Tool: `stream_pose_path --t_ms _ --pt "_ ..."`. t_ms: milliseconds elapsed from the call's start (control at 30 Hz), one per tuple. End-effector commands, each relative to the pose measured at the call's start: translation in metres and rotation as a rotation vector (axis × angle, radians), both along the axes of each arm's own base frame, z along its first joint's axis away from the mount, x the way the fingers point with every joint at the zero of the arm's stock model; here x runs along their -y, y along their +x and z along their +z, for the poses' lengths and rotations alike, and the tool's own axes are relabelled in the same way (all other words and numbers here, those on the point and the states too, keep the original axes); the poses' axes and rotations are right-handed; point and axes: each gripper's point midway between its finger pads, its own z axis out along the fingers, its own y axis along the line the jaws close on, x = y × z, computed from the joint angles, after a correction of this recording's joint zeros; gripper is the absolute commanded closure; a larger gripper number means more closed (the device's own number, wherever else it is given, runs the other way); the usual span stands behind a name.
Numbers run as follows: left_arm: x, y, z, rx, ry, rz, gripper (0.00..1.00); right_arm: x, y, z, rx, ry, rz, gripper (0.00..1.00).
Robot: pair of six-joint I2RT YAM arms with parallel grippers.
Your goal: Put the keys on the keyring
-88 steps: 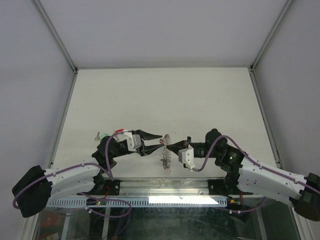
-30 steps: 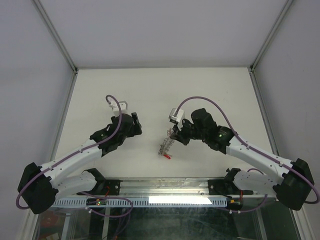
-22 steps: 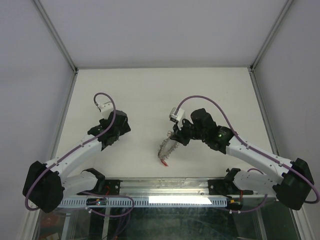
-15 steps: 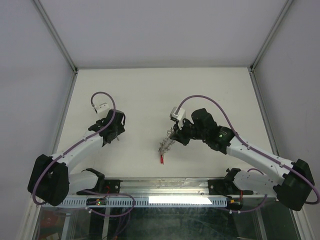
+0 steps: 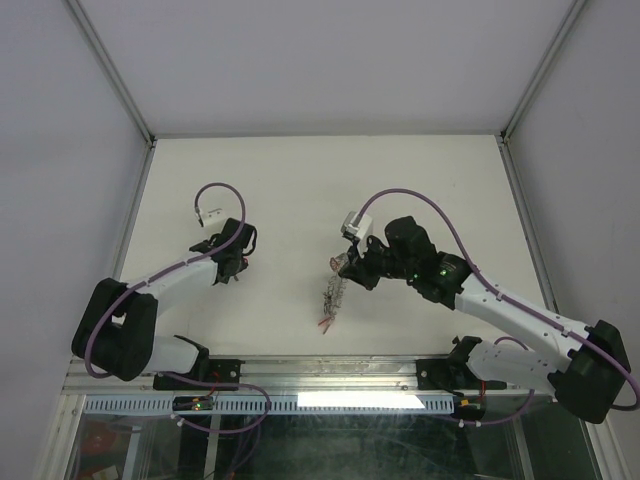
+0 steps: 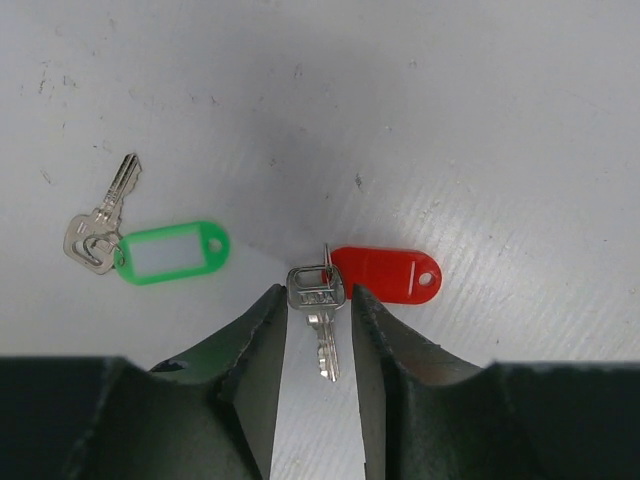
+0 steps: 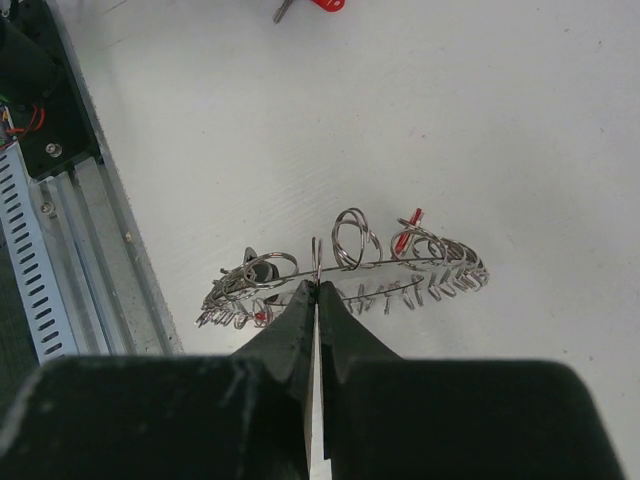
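White and faintly scuffed, the tabletop (image 6: 480,120) has two small keys lying flat towards its left side. One flat silvery key on a glossy red plastic tag (image 6: 320,295) lies with its squarish head between the black jaws of the left gripper (image 6: 316,300). The jaws are drawn narrow, just beside the head on either side; whether they actually pinch it I cannot tell. Well apart to its left lies a silvery key on a green plastic tag with a white window (image 6: 168,250).

Nearer the middle of the tabletop, the grey wire keyring (image 7: 400,264) shows edge-on as a thin oval. It bristles with tiny silvery wire curls like comb teeth, with a red bit (image 7: 403,240) and a round wire loop (image 7: 350,238) among them. The right gripper (image 7: 315,290) has its jaws pressed together on the ring's wire. From above, the ring trails from that gripper towards the near edge, where a slotted metal rail (image 7: 60,250) runs.
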Motion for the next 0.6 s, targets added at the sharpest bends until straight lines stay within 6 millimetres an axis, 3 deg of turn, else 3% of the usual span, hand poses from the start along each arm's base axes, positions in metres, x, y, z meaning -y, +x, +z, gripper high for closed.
stream_pose_path --t_ms 0,567 --pt "-0.003 0.0173 0.0088 0.052 0.015 0.002 0.71 -0.0126 0.0069 0.0309 0.045 0.095 0.006 1.0" --pt "-0.0022 0.0222 0.0005 0.039 0.011 -0.005 0.9 -0.0138 0.005 0.0274 0.026 0.082 0.018 1.0"
